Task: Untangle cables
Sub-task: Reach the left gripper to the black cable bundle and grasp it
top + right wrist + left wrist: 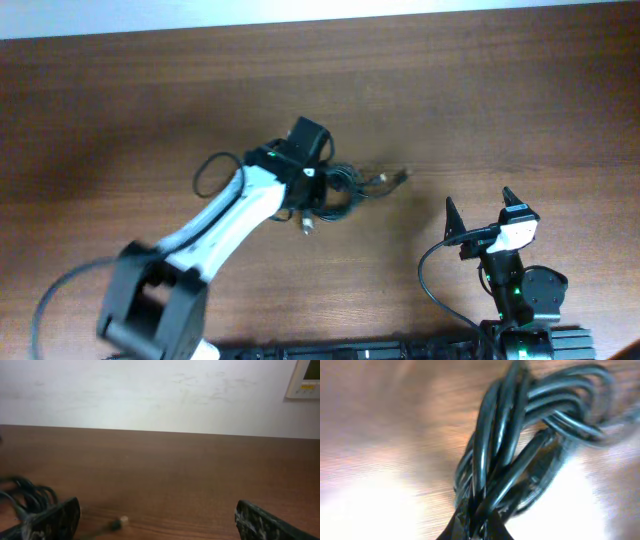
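The cables [345, 188] hang as a knotted black bundle above mid-table. A plug end [399, 177] points right, and a metallic tip [306, 225] lies just in front. My left gripper [318, 183] holds the bundle up off the table. In the left wrist view its fingers [477, 522] are shut on several strands of the cables [510, 445]. My right gripper [480, 208] is open and empty, to the right of the bundle. The right wrist view shows its open fingers [160, 525], the cables [25, 495] at far left and a plug tip [120, 521].
The brown wooden table [500, 100] ends at a white wall along the far edge. The left arm's white link [225, 220] crosses the table's front left. Thicker black wires [430, 285] hang by the right arm's base.
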Available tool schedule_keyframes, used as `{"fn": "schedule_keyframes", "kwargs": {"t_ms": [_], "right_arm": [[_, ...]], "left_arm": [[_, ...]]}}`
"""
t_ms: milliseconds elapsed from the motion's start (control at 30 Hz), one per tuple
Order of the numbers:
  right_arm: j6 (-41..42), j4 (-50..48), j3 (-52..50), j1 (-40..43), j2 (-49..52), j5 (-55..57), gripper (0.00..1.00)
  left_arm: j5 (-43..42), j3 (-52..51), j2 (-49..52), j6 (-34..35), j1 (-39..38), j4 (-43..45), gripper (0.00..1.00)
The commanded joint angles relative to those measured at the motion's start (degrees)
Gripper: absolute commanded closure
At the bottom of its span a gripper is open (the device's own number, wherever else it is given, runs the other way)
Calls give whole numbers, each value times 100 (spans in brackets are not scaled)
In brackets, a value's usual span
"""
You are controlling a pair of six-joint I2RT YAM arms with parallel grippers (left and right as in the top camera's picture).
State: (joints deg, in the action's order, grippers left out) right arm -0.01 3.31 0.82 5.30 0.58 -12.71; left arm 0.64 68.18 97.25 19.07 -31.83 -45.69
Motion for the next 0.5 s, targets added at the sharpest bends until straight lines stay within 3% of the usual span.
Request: {"fn": "schedule_keyframes", "kwargs": {"t_ms": [0, 167, 300, 367, 467], "right_arm": [[2, 7, -50, -52, -37, 50, 2], [2, 7, -50, -52, -37, 50, 2], [2, 7, -50, -52, -37, 50, 2], [2, 7, -50, -52, -37, 50, 2], [2, 7, -50, -52, -37, 50, 2]], "left_arm": [[844, 151, -601, -2052, 13, -330, 98], [844, 151, -610, -2151, 13, -345, 97], [846, 151, -610, -2151, 13, -348, 86], [846, 151, -610, -2151, 13, -319, 92], [892, 151, -610, -2144, 13, -212, 91]]}}
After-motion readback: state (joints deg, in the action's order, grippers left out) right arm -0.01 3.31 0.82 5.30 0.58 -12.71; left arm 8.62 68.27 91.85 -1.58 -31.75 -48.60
